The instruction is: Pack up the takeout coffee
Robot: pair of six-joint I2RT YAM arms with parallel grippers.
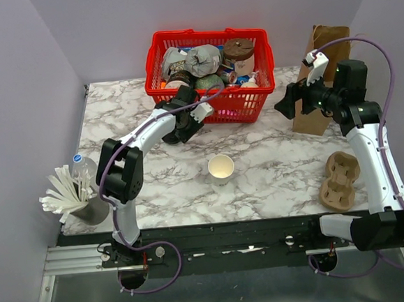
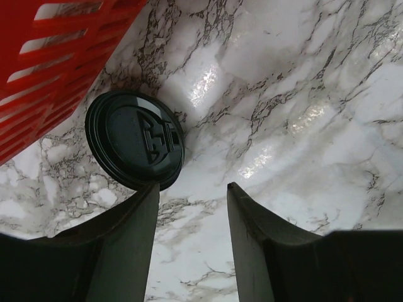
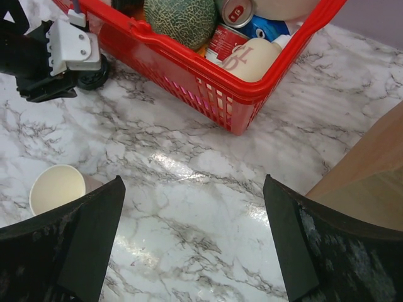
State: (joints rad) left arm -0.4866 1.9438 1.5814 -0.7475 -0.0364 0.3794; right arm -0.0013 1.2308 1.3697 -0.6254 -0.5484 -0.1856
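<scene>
Packing barely begun: small cream paper cup point(image 1: 221, 168) standing uncovered mid marble table point(image 1: 279, 152), round black plastic lid point(image 2: 134, 139) lying apart beside red plastic basket point(image 1: 247, 105), left gripper point(image 2: 192, 189) part-open, empty, just beside lid; right gripper point(image 3: 192, 182) wide open, holding nothing.

bare marble point(image 1: 272, 152) lies wide open between the cup point(image 1: 221, 168) and the carrier point(image 1: 339, 181), and between cup and basket point(image 1: 233, 108). the lid point(image 2: 134, 139) lies just beside the basket wall, with little gap on that side. the left arm point(image 1: 145, 136) bars the basket's front left corner. the bag point(image 1: 310, 120) stands to its right. straws point(image 1: 65, 193) and bottle point(image 1: 82, 167) crowd the near left edge.
</scene>
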